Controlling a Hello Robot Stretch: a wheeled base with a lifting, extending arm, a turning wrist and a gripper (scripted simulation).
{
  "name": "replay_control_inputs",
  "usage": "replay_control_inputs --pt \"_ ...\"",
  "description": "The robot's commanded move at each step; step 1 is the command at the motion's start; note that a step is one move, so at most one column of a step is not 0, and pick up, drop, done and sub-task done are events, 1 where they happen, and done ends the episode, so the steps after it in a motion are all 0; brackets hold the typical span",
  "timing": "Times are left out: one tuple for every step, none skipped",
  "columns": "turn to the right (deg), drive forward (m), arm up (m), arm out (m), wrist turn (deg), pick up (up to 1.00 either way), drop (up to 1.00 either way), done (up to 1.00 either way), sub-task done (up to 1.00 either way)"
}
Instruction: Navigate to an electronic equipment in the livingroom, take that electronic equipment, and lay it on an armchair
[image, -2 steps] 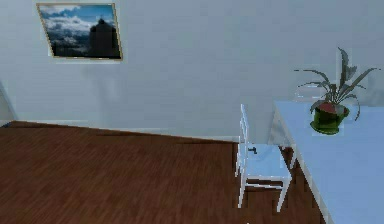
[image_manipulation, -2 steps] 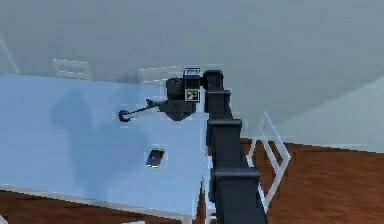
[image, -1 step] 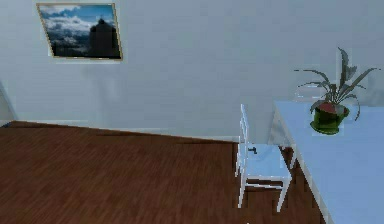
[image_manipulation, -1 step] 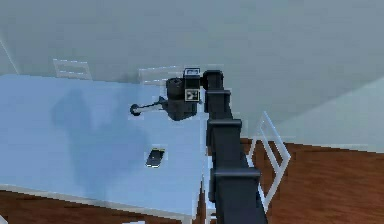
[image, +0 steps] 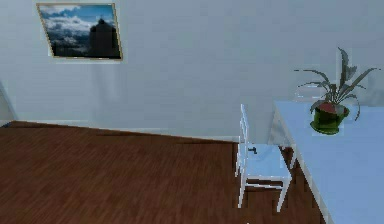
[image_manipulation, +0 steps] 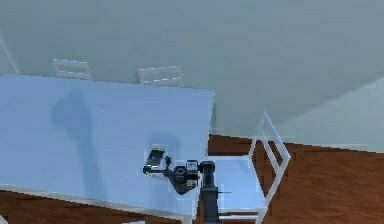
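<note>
At the white table's (image_manipulation: 90, 130) near edge, my gripper (image_manipulation: 168, 170) meets a small dark phone-like device (image_manipulation: 156, 159) lying on the tabletop. I cannot tell how my fingers stand, or whether I hold anything. Farther off, a green pot (image: 325, 121) holds a leafy plant (image: 336, 80).

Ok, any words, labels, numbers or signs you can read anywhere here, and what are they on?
None readable.
Framed picture: a sky scene, no lettering seen.
Small device by the gripper: too small to tell.
White squares behind the gripper: black marks, not text.
</note>
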Motion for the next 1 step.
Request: replay_control_inputs --pt "0.0 0.0 0.0 0.0 0.0 1.0 0.0 0.0 0.0"
